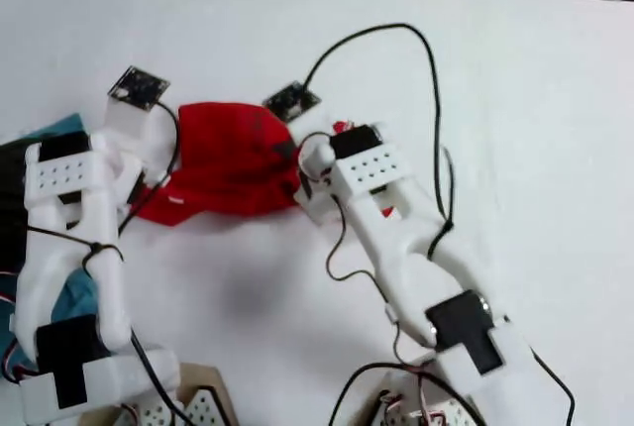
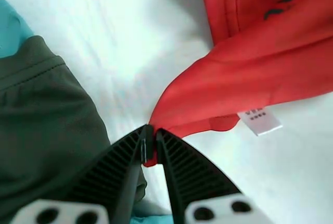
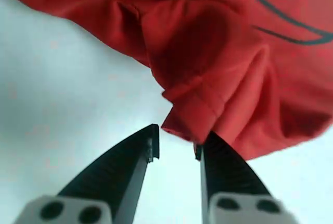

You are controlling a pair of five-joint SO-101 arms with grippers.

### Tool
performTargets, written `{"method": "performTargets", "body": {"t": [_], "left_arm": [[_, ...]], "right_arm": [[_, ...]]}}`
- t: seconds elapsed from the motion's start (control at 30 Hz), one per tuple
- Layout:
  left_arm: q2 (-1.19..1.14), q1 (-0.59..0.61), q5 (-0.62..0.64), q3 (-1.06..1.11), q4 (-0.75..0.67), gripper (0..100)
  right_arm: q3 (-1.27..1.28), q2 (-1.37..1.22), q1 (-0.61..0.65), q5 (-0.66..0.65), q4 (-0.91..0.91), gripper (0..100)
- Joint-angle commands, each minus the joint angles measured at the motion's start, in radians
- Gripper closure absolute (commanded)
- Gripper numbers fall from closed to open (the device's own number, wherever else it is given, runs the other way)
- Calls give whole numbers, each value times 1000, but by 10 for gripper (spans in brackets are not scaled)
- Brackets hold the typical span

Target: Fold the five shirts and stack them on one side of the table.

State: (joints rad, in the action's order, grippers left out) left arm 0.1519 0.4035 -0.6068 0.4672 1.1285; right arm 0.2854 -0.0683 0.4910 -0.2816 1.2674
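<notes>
Centrally, the crumpled red cotton shirt lies on the white table. The left gripper is clamped on its 8 o'clock corner. The right gripper, fingers apart, sits at its 3 o'clock hem. At 9 o'clock, 2 shirts, dark olive and teal, are cut off and partly arm-covered.

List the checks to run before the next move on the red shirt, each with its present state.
1. Left gripper shut on the red shirt edge: ok.
2. Right gripper gripping the shirt: not ok; its jaws stand apart, with a fold of cloth at their tips.
3. Shirt spread flat for folding: not ok; it is bunched.
4. Dark shirt clear of the left gripper: cannot tell; it lies right beside it.
</notes>
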Motion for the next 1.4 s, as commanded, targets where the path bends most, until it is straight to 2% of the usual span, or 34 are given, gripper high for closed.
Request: {"method": "performTargets", "body": {"t": [0.0,0.3,0.43,0.57,0.73,1.03,1.17,1.37], "left_arm": [[-2,-2,-2,-35,-9,978],[-2,-2,-2,-33,-9,978],[-2,-2,-2,-33,-9,978],[-2,-2,-2,-33,-6,978],[-2,-2,0,-33,-3,978],[8,-9,2,-53,2,978],[8,-21,5,-217,143,978],[8,-38,28,-685,442,978]], "right_arm": [[-3,-31,-1,0,-45,872],[-23,-45,-2,-3,-76,875],[-21,-51,-5,-54,-76,892],[-25,-44,-61,-60,-77,981],[-71,-42,-159,-121,-68,979],[-486,-42,-236,-261,208,979],[-744,-42,-254,-279,335,979],[-1049,-42,-351,-333,371,979]]}}
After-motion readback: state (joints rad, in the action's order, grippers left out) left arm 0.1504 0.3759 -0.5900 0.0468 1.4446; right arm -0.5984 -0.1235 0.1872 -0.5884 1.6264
